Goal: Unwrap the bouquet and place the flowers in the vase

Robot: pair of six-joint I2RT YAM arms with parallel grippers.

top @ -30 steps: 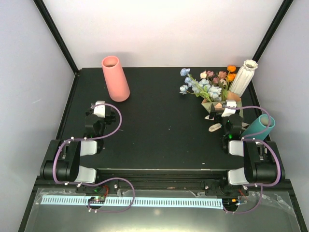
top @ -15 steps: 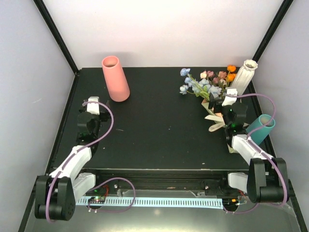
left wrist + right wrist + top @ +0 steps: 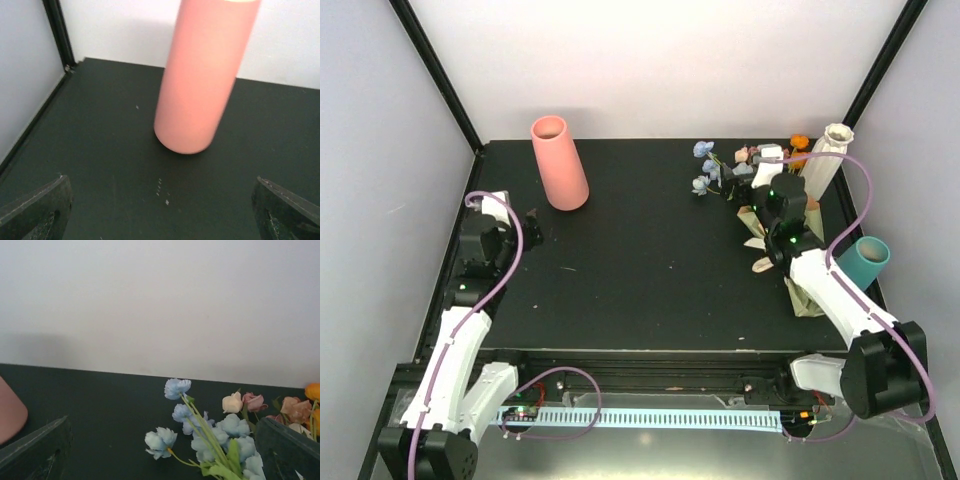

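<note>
The bouquet lies at the back right of the black table, its blue, pink, peach and orange flowers (image 3: 712, 172) fanned toward the back wall. Its crinkled paper (image 3: 758, 243) shows under my right arm. The ribbed white vase (image 3: 828, 152) stands upright just right of the blooms. My right gripper (image 3: 760, 172) hovers over the bouquet, open. In the right wrist view the blue flowers (image 3: 215, 437) sit between and beyond its wide-apart fingers (image 3: 35, 450). My left gripper (image 3: 525, 220) is open at the left, facing the pink vase (image 3: 200, 75), with nothing between its fingers (image 3: 35, 212).
The smooth pink cylinder vase (image 3: 558, 163) stands at the back left. A teal cylinder vase (image 3: 865, 260) lies near the right edge beside my right arm. Black frame posts run up both back corners, and white walls close in the table.
Both arms have stretched out from their folded poses. The right gripper moved back over the bouquet and the left gripper rose and shifted left. Both stayed open.
</note>
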